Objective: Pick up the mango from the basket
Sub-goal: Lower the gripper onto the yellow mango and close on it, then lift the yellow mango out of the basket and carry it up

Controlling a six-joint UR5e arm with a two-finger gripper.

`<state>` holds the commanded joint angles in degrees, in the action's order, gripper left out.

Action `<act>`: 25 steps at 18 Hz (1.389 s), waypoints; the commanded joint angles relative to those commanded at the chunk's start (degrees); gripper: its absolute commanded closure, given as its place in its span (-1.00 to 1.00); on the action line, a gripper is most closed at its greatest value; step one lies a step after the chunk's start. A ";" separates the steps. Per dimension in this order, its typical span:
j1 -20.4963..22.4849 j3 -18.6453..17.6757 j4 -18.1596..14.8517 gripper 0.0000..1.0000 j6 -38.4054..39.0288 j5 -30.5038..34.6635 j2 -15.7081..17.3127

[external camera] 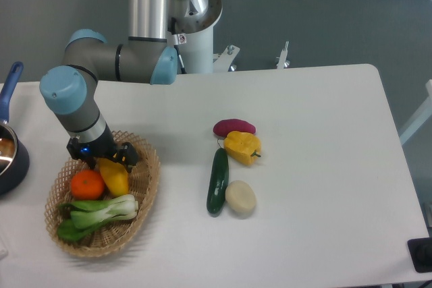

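The mango (115, 177) is a smooth yellow oval lying in the woven tan basket (150, 179) at the front left of the table. It lies beside an orange (87, 184) and above green bok choy (98, 212). My gripper (103, 158) is low over the basket's far side, at the mango's upper end. Its dark fingers (127, 156) stand on either side of that end with a gap between them, so it looks open. The mango's top tip is hidden under the gripper body.
A dark pot with a blue handle (9, 146) sits at the left edge. Mid-table lie a purple sweet potato (234, 127), a yellow bell pepper (242, 147), a green cucumber (217, 181) and a pale potato (240, 197). The arm's base (192, 18) stands behind the table.
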<state>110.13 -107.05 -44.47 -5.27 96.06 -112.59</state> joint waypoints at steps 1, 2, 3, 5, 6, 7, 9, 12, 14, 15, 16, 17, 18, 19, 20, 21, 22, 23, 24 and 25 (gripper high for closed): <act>0.00 -0.09 -0.09 -1.00 0.00 0.09 0.09; 0.00 -0.09 -0.26 -1.00 0.00 0.00 0.18; 0.00 -0.18 -0.35 -1.00 0.00 0.09 0.26; 0.00 -0.18 -0.53 -0.76 0.00 0.18 0.35; 0.00 -0.09 -0.53 -0.46 0.00 0.18 0.35; 0.09 -0.09 -0.53 -0.16 0.00 0.35 0.35; 0.00 0.00 -0.53 0.29 0.00 1.57 0.27; 0.09 0.17 -0.35 0.33 0.00 2.81 0.62; 0.44 0.26 -0.26 0.33 -0.26 2.46 1.23; 0.61 0.26 -0.35 0.33 -0.26 2.20 1.32; 0.70 0.35 -0.26 0.33 -0.26 1.94 1.67; 0.88 0.35 -0.26 0.33 -0.44 1.93 2.45; 1.66 0.44 -0.18 0.33 -0.44 1.67 3.25; 2.54 0.53 -0.09 0.33 -0.53 1.23 4.38; 3.33 0.79 0.00 0.33 -0.61 0.62 5.44; 4.56 1.23 0.00 0.33 -0.62 0.18 6.58; 5.61 2.01 0.09 0.33 -0.70 0.18 7.38; 6.50 3.06 0.09 0.34 -0.88 0.18 7.65; 7.81 4.12 0.00 0.35 -0.97 0.18 7.91; 9.74 5.35 0.00 0.36 -0.97 0.09 8.17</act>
<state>119.86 -101.70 -44.47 -6.24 96.15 -104.42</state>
